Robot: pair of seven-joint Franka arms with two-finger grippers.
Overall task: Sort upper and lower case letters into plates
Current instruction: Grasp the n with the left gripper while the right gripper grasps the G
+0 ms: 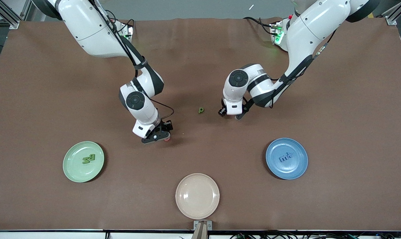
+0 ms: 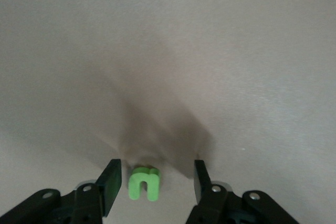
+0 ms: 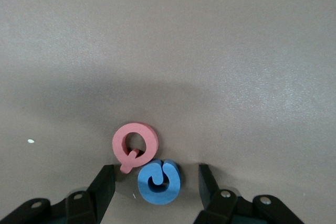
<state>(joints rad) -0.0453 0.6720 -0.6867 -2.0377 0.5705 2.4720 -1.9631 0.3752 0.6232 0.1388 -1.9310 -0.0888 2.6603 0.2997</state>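
My left gripper (image 1: 230, 114) hangs low over the table's middle, open. In the left wrist view (image 2: 155, 186) a small green letter n (image 2: 144, 183) lies on the table between its fingers, untouched. My right gripper (image 1: 158, 136) is low over the table, open. In the right wrist view (image 3: 155, 184) a blue letter (image 3: 159, 182) lies between its fingers, touching a red Q (image 3: 135, 144). The red Q's edge (image 1: 167, 139) shows in the front view. A green p (image 1: 201, 110) lies between the two grippers. The pale green plate (image 1: 70, 166) holds two green letters (image 1: 89, 159). The blue plate (image 1: 286, 171) holds blue letters (image 1: 285, 157).
A cream-beige plate (image 1: 197, 196) with nothing on it sits nearest the front camera, between the two coloured plates. The brown table mat (image 1: 353, 99) covers the whole surface. Cables and connector boxes sit by the arm bases.
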